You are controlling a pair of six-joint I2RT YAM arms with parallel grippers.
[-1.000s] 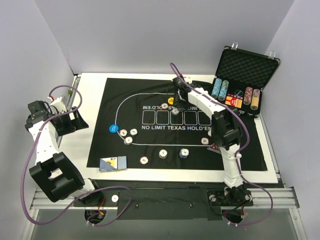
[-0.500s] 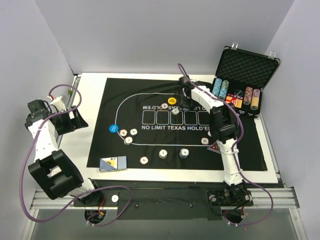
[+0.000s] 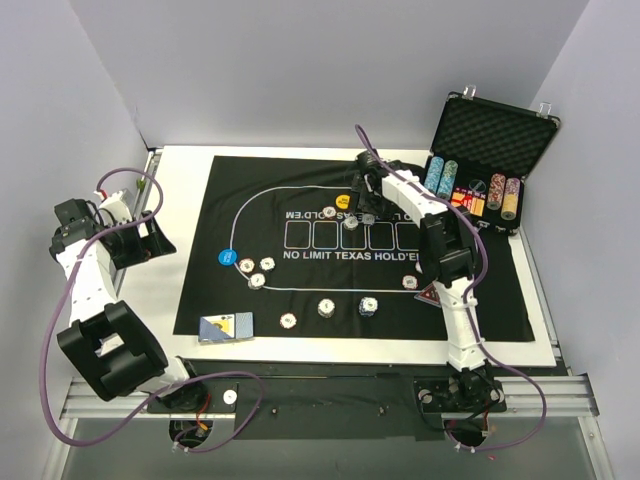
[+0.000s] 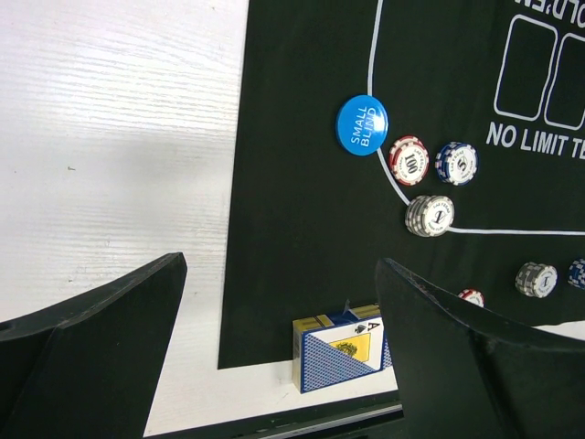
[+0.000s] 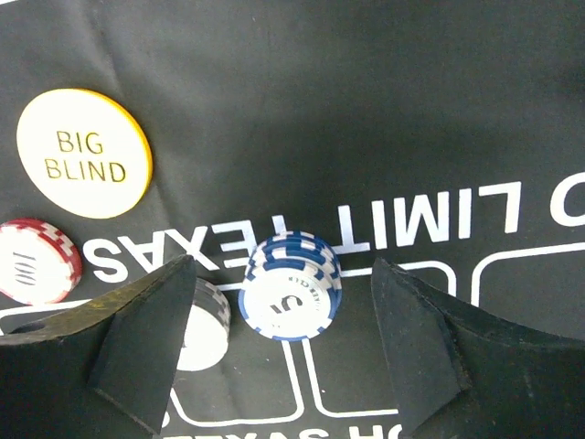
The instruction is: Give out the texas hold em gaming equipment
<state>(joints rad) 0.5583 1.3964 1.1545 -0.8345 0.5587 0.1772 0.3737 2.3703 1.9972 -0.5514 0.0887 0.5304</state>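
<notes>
My right gripper [image 3: 368,203] hangs open over the far side of the black mat [image 3: 300,180]. A stack of blue and white chips [image 5: 291,288] stands on the mat between its fingers [image 5: 151,343], clear of both. To the stack's left are a grey chip stack [image 5: 206,325], a red chip [image 5: 35,261] and the yellow-rimmed BIG BLIND disc [image 5: 84,153]. My left gripper [image 3: 148,243] is open and empty over the white table, left of the mat. Its view shows the blue card box [image 4: 343,352], the blue SMALL BLIND disc [image 4: 362,125] and several chips [image 4: 430,216]. The red triangle marker [image 3: 428,296] lies by my right arm.
An open black case [image 3: 490,140] at the back right holds tall chip columns [image 3: 440,178]. More chip stacks [image 3: 326,307] sit along the mat's near curve. Purple cables loop off both arms. Grey walls close in the left, back and right.
My right gripper moved a little to the right, then opened and let go of the blue chip stack, which now stands on the mat. The left arm has not moved.
</notes>
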